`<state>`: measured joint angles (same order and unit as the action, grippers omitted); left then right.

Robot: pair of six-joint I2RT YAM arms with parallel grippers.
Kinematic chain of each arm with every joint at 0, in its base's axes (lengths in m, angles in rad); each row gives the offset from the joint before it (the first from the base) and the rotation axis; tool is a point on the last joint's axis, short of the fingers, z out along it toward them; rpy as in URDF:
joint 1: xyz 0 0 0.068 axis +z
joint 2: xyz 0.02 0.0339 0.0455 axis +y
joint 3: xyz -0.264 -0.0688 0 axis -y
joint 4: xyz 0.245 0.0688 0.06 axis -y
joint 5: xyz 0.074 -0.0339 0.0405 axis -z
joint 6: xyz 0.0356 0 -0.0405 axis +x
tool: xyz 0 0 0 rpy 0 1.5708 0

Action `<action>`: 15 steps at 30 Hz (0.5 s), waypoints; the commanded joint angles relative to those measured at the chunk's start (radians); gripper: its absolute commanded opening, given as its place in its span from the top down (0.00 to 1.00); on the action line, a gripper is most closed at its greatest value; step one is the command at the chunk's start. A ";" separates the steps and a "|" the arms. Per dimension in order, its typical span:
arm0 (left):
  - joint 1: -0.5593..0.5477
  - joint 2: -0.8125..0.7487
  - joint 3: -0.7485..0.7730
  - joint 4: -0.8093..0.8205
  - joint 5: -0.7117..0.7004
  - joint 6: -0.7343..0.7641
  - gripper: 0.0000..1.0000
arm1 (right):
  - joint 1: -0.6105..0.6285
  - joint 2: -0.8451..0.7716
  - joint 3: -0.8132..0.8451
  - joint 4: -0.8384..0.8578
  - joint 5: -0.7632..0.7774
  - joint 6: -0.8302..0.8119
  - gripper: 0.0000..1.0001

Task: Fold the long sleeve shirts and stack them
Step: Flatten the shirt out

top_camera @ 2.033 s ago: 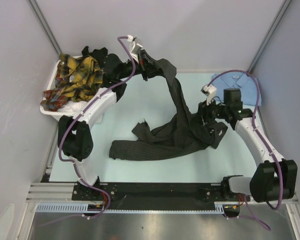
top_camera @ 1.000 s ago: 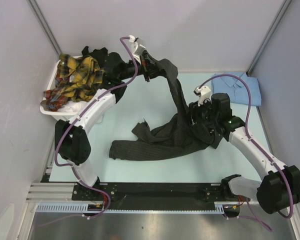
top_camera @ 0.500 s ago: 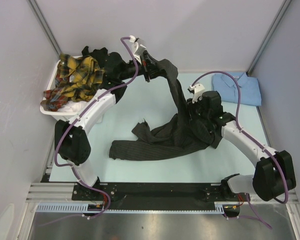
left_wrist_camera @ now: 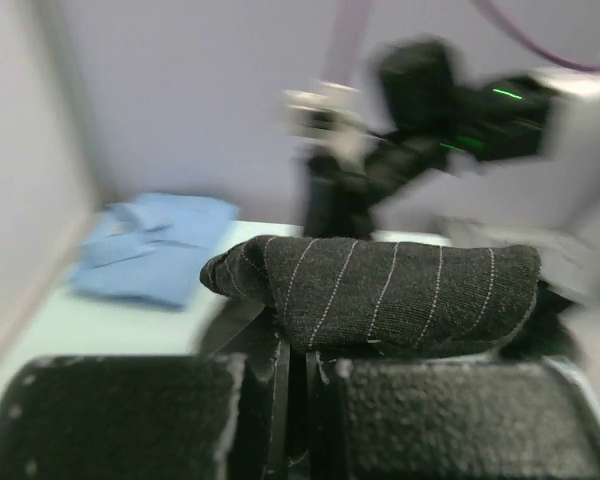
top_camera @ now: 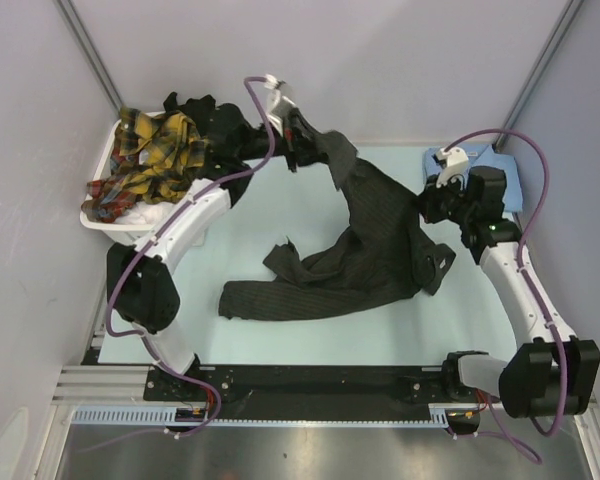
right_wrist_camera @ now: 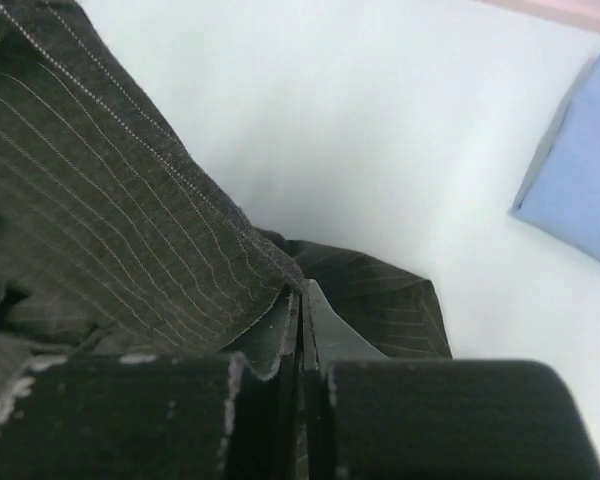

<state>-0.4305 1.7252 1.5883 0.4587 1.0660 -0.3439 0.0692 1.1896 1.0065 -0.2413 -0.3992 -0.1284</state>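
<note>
In the top view, the right fingers (top_camera: 435, 203) are seen to have been closed on an edge of the charcoal-black pinstriped cloth shirt (top_camera: 372, 235). They have been drawn out to the right, toward the folded plain light-blue cloth shirt (top_camera: 508, 180) that lies just beyond them. Half a second earlier they were set in the middle of the hanging cloth, nearer the left arm. The left fingers (top_camera: 302, 150) are kept shut on another part of the same shirt and are held raised. The white plastic laundry basket (top_camera: 102, 222), heaped with yellow-red plaid cloth shirts (top_camera: 155, 155), stands off to their left. Between the two pairs of fingers the cloth is now pulled into a broad sheet, where only a narrow rope of it hung before. The rest is left crumpled on the pale green counter (top_camera: 300, 210) below both. It is judged that the garment is being opened out so that it can be laid flat, and that folding has not yet been started. In the left wrist view, a pinstriped fold is seen pinched between the closed left fingers and draped across their tips, with the blue shirt blurred beyond them to the left. In the right wrist view, the right fingers are shown pressed together with a hem of the pinstriped cloth caught between them. The blue shirt lies apart, beyond them to the right.
</note>
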 commanded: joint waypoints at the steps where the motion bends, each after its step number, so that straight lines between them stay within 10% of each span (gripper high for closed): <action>1: -0.232 -0.035 0.015 0.067 0.445 -0.049 0.80 | -0.120 0.034 0.078 -0.015 -0.262 -0.016 1.00; 6: -0.274 -0.254 -0.313 0.078 0.482 0.058 0.22 | -0.290 0.030 0.149 -0.111 -0.459 -0.053 1.00; 8: -0.216 -0.297 -0.327 -0.300 0.340 0.271 0.18 | -0.321 0.005 0.153 -0.141 -0.501 -0.101 1.00; 10: -0.232 -0.309 -0.174 -0.861 0.092 0.889 0.17 | -0.344 -0.042 0.149 -0.213 -0.543 -0.149 1.00; 12: -0.248 -0.297 -0.148 -1.072 -0.305 0.938 0.17 | -0.347 -0.096 0.127 -0.272 -0.544 -0.216 1.00; 15: -0.153 -0.300 -0.151 -1.129 -0.369 0.879 0.07 | -0.350 -0.148 0.104 -0.324 -0.549 -0.279 1.00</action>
<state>-0.6441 1.4509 1.4120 -0.2607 1.0161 0.2703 -0.2752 1.1362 1.1069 -0.4721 -0.8639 -0.2733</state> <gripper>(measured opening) 0.842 0.011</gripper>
